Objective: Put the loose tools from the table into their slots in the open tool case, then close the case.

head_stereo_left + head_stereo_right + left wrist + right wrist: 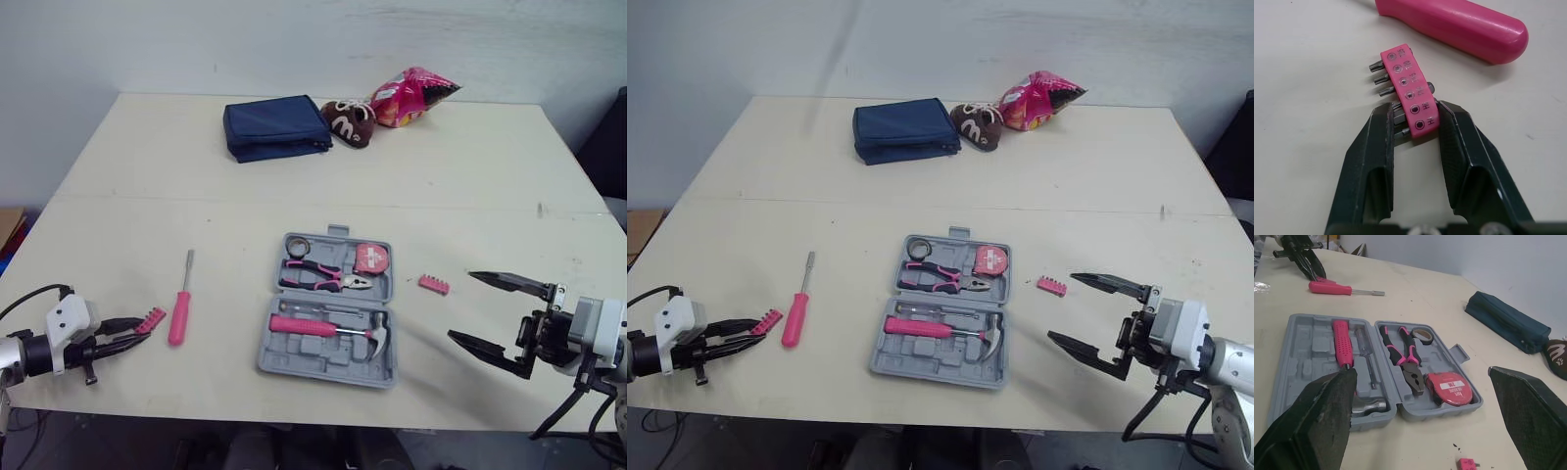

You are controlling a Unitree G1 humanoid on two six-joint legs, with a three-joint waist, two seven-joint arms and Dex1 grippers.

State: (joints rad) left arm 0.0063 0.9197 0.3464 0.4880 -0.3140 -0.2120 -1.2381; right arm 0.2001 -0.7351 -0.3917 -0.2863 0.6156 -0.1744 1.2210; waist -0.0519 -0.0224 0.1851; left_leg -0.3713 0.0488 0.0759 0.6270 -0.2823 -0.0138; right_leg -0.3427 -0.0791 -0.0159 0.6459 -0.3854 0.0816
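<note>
Left gripper, low by the table's front-left edge, is clamped on one end of a pink plastic bit strip - a flat bar with numbered sockets and steel bits sticking out one side. Can't tell whether the strip is on the surface or just off it.

Just beside it lies the screwdriver: smooth rounded pink handle, thin steel shaft pointing to the far edge. Bare cream tabletop between it and the case.

Tool case sits mid-table near the front edge, lid flat open; grey moulded plastic with rounded corners.
- Far half: tape roll, black-and-pink pliers and a pink tape measure.
- Near half: hammer with ribbed pink grip and steel head, plus several empty pockets.

Second bit strip lies loose just right of the case, apart from it.

Right gripper hangs over the front-right corner area, black textured fingers spread wide, nothing between them - open table all round it.

A wide bare band runs behind the case. At the far edge sit a navy fabric pouch, a brown shoe-shaped item and a crinkled pink snack bag, close together.
</note>
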